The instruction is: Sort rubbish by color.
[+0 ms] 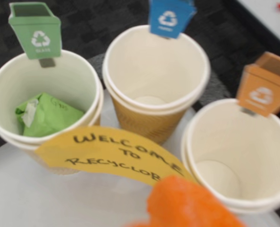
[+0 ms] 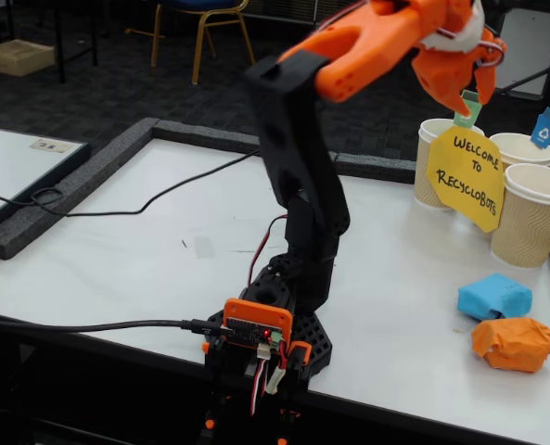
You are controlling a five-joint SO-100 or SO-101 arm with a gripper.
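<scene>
A green crumpled paper lump (image 1: 50,116) lies inside the left cup (image 1: 3,85), the one with the green recycling flag (image 1: 36,30). The middle cup (image 1: 112,71) with the blue flag and the right cup (image 1: 190,142) with the orange flag hold nothing. In the fixed view a blue lump (image 2: 493,297) and an orange lump (image 2: 516,343) rest side by side on the white table at the right. My gripper (image 2: 474,93) hangs just above the green-flag cup (image 2: 432,139), open and holding nothing. One orange finger (image 1: 191,205) shows at the wrist view's bottom edge.
A yellow "Welcome to Recyclobots" sign (image 2: 466,176) stands in front of the cups. The arm's base (image 2: 265,334) sits at the table's front edge, with black cables (image 2: 163,195) running left. A raised dark border (image 2: 70,185) frames the table.
</scene>
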